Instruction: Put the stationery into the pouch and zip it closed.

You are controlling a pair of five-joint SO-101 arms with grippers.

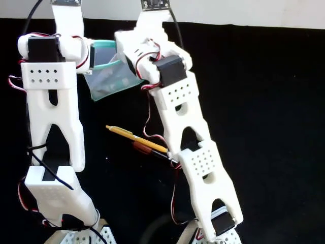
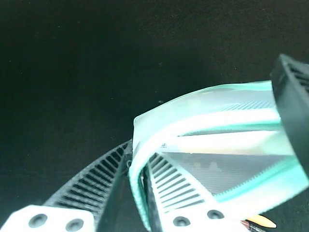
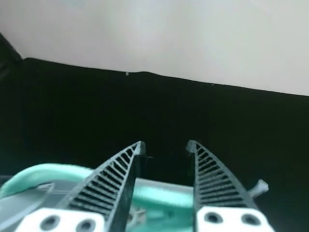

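Pouch [image 1: 109, 79], translucent with teal edging, hangs pinched in left hand [image 2: 136, 157].

Quick colour rundown: the pouch [image 1: 109, 79] is seen as frosted see-through plastic, trimmed all round in mint-teal. The yellow pen [image 1: 133, 135] is tipped in yellow-orange, and the brown pen [image 1: 144, 148] beside it comes across as reddish. The table [image 1: 264, 101] is covered in plain black. The left arm [image 1: 53, 109] and right arm [image 1: 188, 122] are printed white, with black motor blocks. Red and black wires [image 1: 147, 119] are strung along them. The right gripper [image 3: 165, 145] is done in black with a slatted rib pattern, white at the base.
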